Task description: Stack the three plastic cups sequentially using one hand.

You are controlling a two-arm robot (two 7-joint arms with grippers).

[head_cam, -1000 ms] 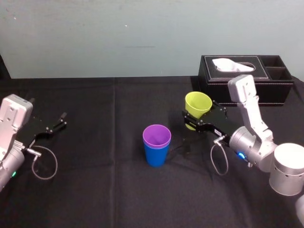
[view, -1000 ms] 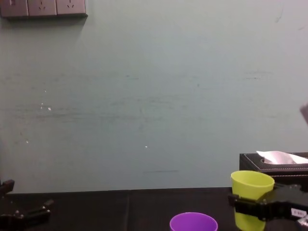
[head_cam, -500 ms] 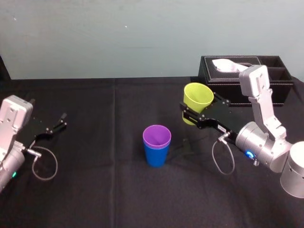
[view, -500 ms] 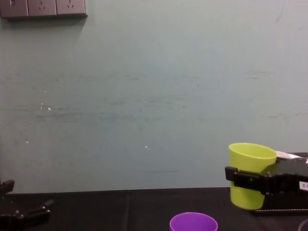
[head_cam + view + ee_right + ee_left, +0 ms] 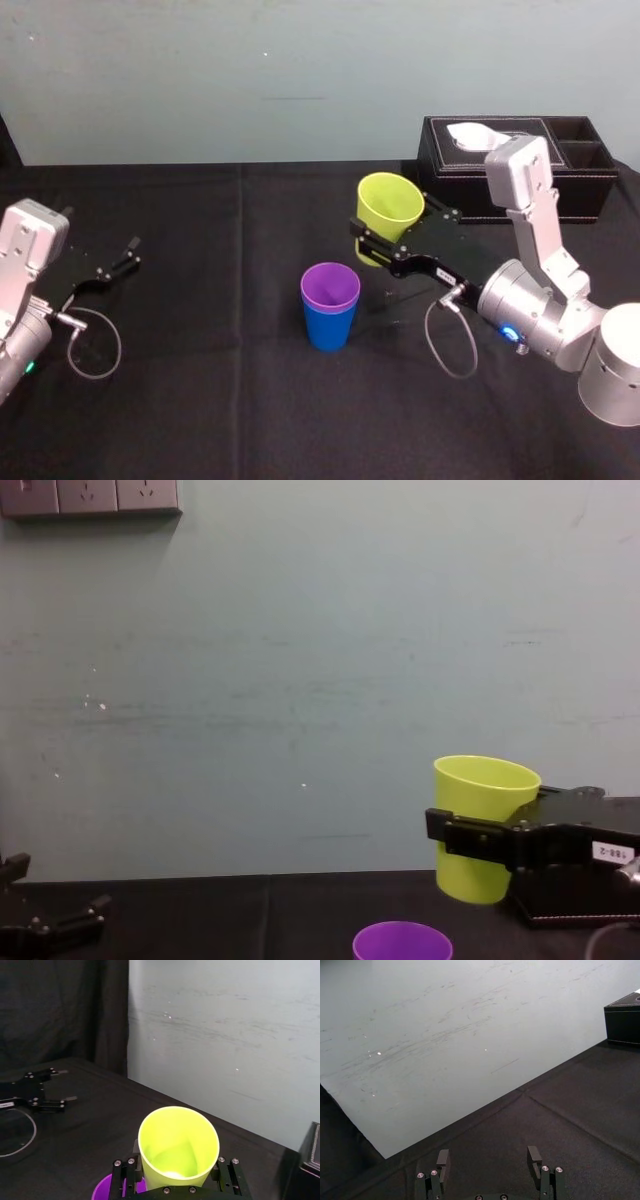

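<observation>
We count three cups: one yellow-green cup (image 5: pixel 388 203) clamped in our right gripper (image 5: pixel 390 232) fingers above the surface (image 5: pixel 200 400), one purple cup (image 5: pixel 330 286) nested in one blue cup (image 5: pixel 328 330) mid-surface, and our left gripper (image 5: pixel 115 262) near the left edge, fingers apart.

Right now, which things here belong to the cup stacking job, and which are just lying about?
Job: yellow-green cup, held in the right gripper; purple cup, nested in the blue cup.
Lying about: black tissue box; left gripper, parked open at left.
</observation>
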